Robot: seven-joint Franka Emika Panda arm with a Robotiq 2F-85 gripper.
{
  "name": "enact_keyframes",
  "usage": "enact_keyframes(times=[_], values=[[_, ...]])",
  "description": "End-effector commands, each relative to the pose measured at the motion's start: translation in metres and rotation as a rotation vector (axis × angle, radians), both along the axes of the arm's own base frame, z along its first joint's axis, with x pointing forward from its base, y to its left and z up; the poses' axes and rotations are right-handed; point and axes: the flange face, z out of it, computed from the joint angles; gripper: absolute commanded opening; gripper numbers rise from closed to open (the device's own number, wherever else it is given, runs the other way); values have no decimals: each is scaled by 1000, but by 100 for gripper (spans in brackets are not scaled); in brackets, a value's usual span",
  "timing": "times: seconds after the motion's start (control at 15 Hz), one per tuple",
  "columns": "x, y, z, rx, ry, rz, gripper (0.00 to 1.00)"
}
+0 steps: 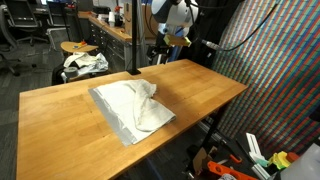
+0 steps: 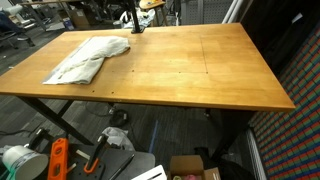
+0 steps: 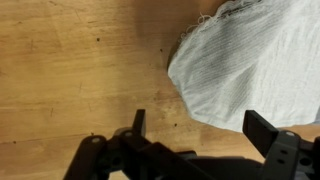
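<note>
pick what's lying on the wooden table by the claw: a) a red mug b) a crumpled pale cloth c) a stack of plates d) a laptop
b: a crumpled pale cloth lies on the wooden table in both exterior views. In the wrist view, its edge sits just ahead of the open claw.

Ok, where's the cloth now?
The cloth lies crumpled on the wooden table; in the wrist view it fills the upper right, just above the open tool.
</note>
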Motion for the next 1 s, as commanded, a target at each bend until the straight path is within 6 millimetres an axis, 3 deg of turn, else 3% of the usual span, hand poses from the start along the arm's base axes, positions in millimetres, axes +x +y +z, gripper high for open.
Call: enact_keyframes(times=[0.0,0.33,0.6,0.93], values=[[25,-9,-21,-12,81,-2,100],[31,-25,-47,30,134,-10,100],[24,-38,-64,64,185,-4,100],[14,-38,-79,149,179,3,100]])
